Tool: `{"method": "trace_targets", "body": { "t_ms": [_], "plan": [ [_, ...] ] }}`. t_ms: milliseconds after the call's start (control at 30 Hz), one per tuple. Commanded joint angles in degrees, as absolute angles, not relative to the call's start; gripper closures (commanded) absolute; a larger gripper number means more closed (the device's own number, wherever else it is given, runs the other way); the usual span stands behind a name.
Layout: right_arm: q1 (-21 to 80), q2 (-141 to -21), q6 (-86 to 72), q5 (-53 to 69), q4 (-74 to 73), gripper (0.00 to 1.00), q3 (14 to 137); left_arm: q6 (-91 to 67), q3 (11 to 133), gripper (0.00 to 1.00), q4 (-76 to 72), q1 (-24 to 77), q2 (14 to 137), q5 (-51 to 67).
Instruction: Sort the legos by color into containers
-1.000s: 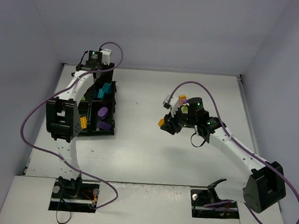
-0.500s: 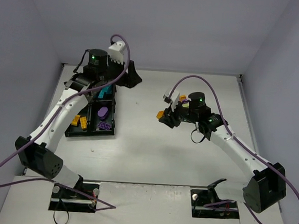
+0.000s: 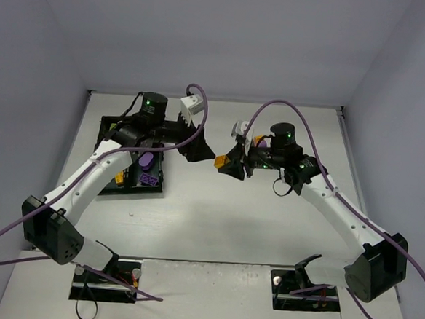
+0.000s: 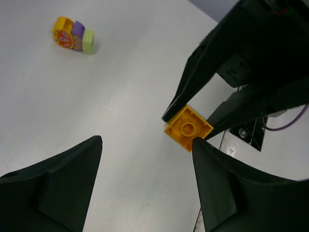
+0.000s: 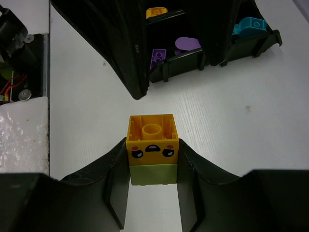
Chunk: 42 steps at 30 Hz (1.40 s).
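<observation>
My right gripper [image 3: 225, 165] is shut on a two-brick stack, an orange brick with a face [image 5: 152, 133] on a yellow-green brick [image 5: 153, 173], held above the table. My left gripper [image 3: 204, 153] is open and empty, its tips just short of that stack. In the left wrist view the left gripper [image 4: 147, 142] faces the orange brick [image 4: 188, 128], which sits between the right fingers. The black tray [image 3: 134, 190] holds purple pieces [image 3: 147, 159]. The right wrist view shows its wall [image 5: 186, 65], an orange brick [image 5: 156, 12], an oval purple piece [image 5: 187, 44] and a cyan brick [image 5: 248, 25].
A small stack of orange, purple and yellow-green bricks [image 4: 73, 38] lies on the table behind the right gripper; it also shows in the top view [image 3: 258, 143]. Both arms meet over the table's middle. Purple cables loop around both arms.
My left arm has swung from over the tray out to the right, up to the right gripper. My right gripper has shifted slightly left, still holding the stack.
</observation>
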<state>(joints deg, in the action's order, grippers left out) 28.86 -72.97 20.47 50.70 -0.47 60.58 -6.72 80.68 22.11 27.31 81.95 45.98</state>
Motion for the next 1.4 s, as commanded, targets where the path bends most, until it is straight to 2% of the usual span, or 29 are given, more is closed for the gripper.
{"method": "trace_targets", "body": {
  "t_ms": [0, 133, 267, 467, 667, 1167, 1300, 1367],
  "plan": [
    [28.9, -73.1, 20.4, 57.0, 1.3, 0.96, 63.5, -0.1, 81.7, 0.31, 17.9, 27.1, 77.6, 54.9],
    [29.1, -73.3, 20.3, 57.6, 1.0, 0.96, 63.0, 2.8, 80.2, 0.31, 16.5, 27.2, 76.2, 57.9],
    [29.7, -73.0, 20.3, 56.0, 1.0, 0.96, 62.8, -4.4, 81.8, 0.31, 16.4, 27.7, 77.5, 55.6],
    [30.8, -72.0, 21.4, 48.6, 1.1, 0.96, 62.3, -19.2, 86.1, 0.31, 20.7, 30.1, 80.1, 44.5],
    [31.4, -71.1, 22.6, 42.0, 1.6, 0.96, 61.7, -29.3, 87.1, 0.31, 21.3, 33.5, 80.2, 38.2],
    [32.3, -69.9, 22.2, 38.4, 3.5, 0.96, 60.3, -33.0, 90.7, 0.32, 28.0, 35.9, 86.0, 27.7],
    [32.3, -69.5, 22.1, 38.4, 3.6, 0.96, 60.0, -33.0, 90.5, 0.33, 26.2, 35.9, 86.7, 29.9],
    [32.3, -69.3, 22.1, 38.2, 3.5, 0.96, 59.9, -33.0, 90.4, 0.37, 25.4, 36.0, 87.2, 31.2]
  ]
}}
